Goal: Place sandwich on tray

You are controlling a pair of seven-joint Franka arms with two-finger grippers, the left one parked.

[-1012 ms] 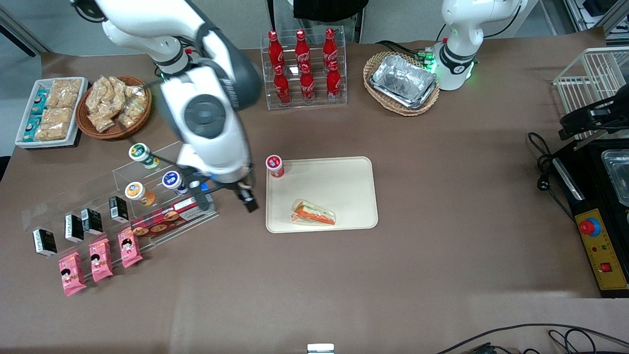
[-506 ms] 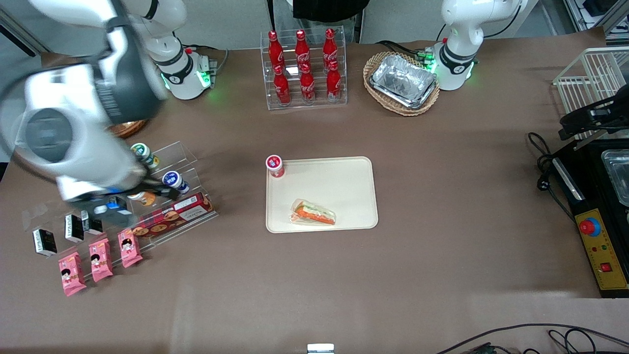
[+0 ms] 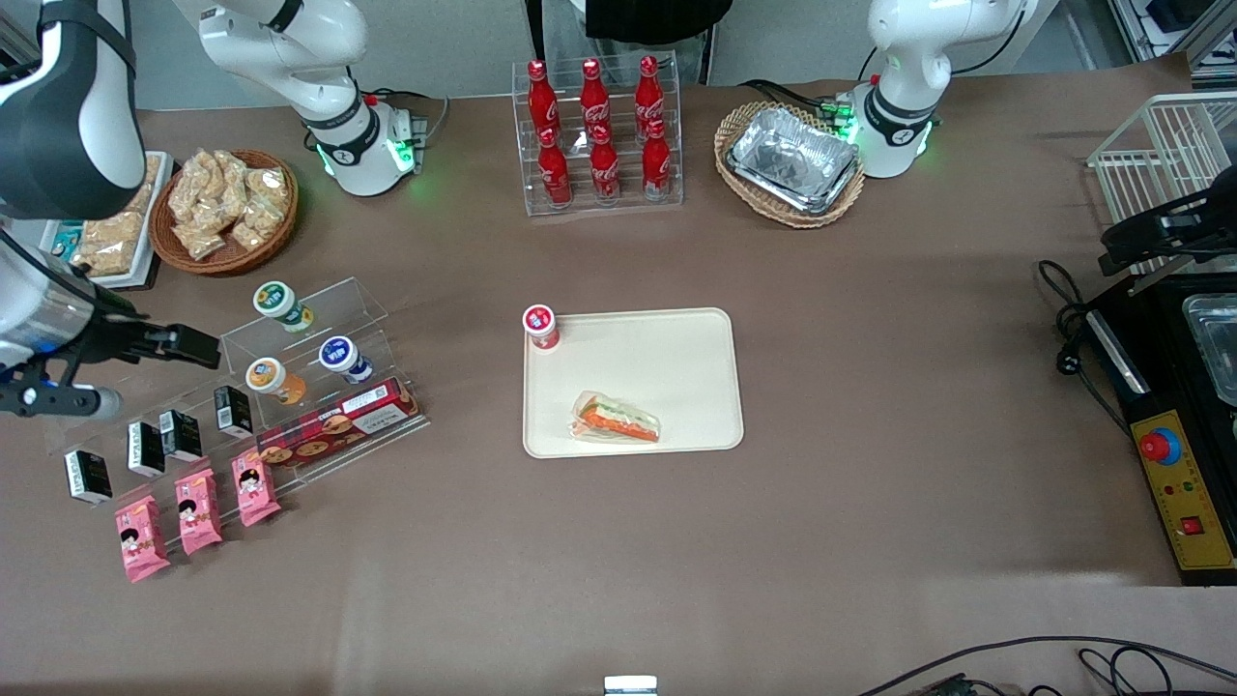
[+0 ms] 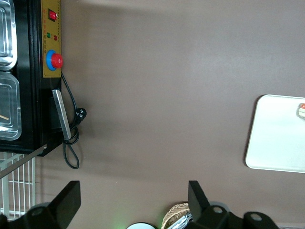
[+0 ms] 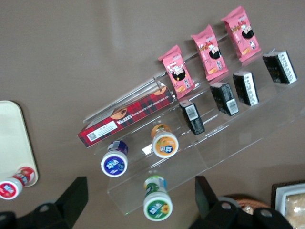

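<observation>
The sandwich [image 3: 618, 418], a clear-wrapped wedge with orange and green filling, lies flat on the cream-beige tray [image 3: 676, 358], near the middle of the tray's edge nearest the front camera. My right gripper [image 3: 143, 372] is open and empty. It hangs high over the acrylic snack stand [image 3: 290, 387] at the working arm's end of the table, well away from the tray. In the right wrist view the gripper [image 5: 140, 200] has its fingers spread wide above the stand's cups, and one rim of the tray [image 5: 14, 138] shows; the sandwich is out of that view.
A red-lidded cup [image 3: 539, 326] stands on a tray corner. The stand holds cups, a red biscuit box [image 3: 338, 425], black cartons and pink packets [image 3: 198, 509]. A cola bottle rack [image 3: 599, 126], a snack basket [image 3: 227, 208] and a foil-tray basket [image 3: 792, 159] stand farther from the camera.
My right arm has swung away from beside the tray toward the working arm's end of the table, with the gripper empty. The sandwich has stayed still on the tray.
</observation>
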